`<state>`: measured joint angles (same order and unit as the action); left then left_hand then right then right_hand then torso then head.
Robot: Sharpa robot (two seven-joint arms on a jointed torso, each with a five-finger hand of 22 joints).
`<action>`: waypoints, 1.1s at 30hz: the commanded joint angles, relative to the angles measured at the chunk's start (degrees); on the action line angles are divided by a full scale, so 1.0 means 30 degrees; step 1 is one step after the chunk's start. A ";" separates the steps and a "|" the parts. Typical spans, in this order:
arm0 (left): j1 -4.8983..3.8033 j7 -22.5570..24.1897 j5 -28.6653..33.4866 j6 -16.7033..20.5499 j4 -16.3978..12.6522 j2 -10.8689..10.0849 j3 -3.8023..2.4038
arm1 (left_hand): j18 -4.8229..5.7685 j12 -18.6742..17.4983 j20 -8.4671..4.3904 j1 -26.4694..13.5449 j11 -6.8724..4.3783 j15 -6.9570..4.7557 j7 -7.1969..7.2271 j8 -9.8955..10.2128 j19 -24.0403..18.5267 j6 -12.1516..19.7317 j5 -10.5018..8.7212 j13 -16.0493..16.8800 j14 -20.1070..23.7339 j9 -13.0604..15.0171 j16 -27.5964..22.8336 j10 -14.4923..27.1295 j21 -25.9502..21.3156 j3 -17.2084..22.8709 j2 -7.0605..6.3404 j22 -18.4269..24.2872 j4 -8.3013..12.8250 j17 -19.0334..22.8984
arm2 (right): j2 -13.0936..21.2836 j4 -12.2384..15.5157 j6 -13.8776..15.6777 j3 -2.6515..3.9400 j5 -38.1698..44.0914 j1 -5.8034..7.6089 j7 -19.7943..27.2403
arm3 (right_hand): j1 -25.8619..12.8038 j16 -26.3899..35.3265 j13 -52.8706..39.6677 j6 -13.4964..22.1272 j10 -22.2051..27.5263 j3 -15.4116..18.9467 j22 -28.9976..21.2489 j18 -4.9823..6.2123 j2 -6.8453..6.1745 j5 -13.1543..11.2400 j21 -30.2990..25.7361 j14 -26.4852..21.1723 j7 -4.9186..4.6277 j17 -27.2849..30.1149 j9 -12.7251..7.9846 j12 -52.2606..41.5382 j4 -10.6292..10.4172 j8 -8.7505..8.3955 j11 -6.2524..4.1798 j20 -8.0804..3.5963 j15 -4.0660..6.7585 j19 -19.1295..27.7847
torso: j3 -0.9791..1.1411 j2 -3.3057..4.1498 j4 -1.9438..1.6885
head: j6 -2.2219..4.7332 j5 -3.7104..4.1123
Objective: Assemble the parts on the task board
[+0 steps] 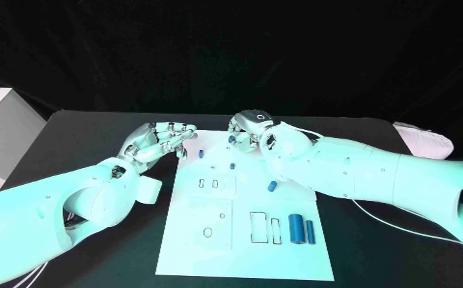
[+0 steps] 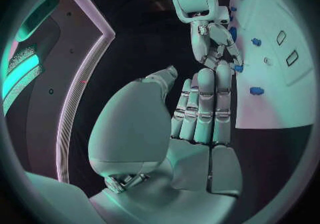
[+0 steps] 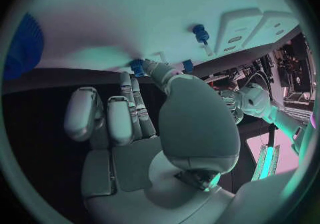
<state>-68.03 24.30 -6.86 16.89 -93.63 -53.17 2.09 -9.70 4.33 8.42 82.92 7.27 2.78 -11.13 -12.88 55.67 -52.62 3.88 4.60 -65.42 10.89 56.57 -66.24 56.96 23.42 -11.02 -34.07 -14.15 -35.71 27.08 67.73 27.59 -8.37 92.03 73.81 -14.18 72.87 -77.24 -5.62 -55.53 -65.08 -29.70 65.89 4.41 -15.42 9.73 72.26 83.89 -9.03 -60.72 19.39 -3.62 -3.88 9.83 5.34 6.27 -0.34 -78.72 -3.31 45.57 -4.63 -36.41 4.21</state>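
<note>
- Head view: my two hands meet at the far edge of the task board, which lies in the middle of the black table. My left hand hovers at the board's far left corner, fingers nearly straight, holding nothing. My right hand bends down over the far edge, its fingertips at a small blue part.
- More blue parts dot the board: one peg near the far edge, one piece lying mid-board, and two cylinders near the right edge.
- Left wrist view: my left hand holds its fingers straight and pressed together, empty, just beside the board; my right hand reaches down opposite.
- Right wrist view: my right hand pinches a small blue part between thumb and a finger against the board; an upright peg stands nearby.
</note>
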 commanded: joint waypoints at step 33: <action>-0.0016 0.0183 0.0206 -0.0401 0.0562 0.0062 -0.0006 | -0.0272 -0.0094 0.0002 -0.0082 -0.0015 0.0039 0.0014 0.0112 -0.0187 0.0204 -0.0113 -0.0013 0.0075 0.0045 0.0103 0.0181 0.0147 0.0126 0.0025 -0.0084 0.0034 0.0048 | 0.7019 0.4259 -0.1591 0.0354 -0.4208 0.0857 0.0976 | 0.4013 -0.3363 -2.5099 0.2075 -0.6266 0.9159 0.4844 -0.0682 0.1097 0.0939 0.3262 0.1442 -0.0273 -0.6657 0.0251 -2.6766 -0.4266 -0.1349 -0.0020 0.0002 -0.0059 -0.2195 | 0.0626 -0.0353 0.0763 | 0.0251 -0.0090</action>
<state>-68.04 24.31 -6.60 16.81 -91.86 -53.14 2.10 -9.70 4.32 8.41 82.92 7.27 2.78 -10.92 -12.88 55.68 -52.41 3.88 4.60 -65.42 10.95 56.57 -66.24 57.18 23.41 -11.01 -34.25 -14.15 -35.66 48.10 80.83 27.73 -7.31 81.29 76.43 -12.34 85.44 -86.86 -74.21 -49.37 -82.57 -2.61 74.95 2.94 -12.19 12.65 81.45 84.12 -9.59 -74.90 20.05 -81.74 -16.76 5.56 5.01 5.89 -0.12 -84.09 -1.42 44.59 -2.37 -35.57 3.69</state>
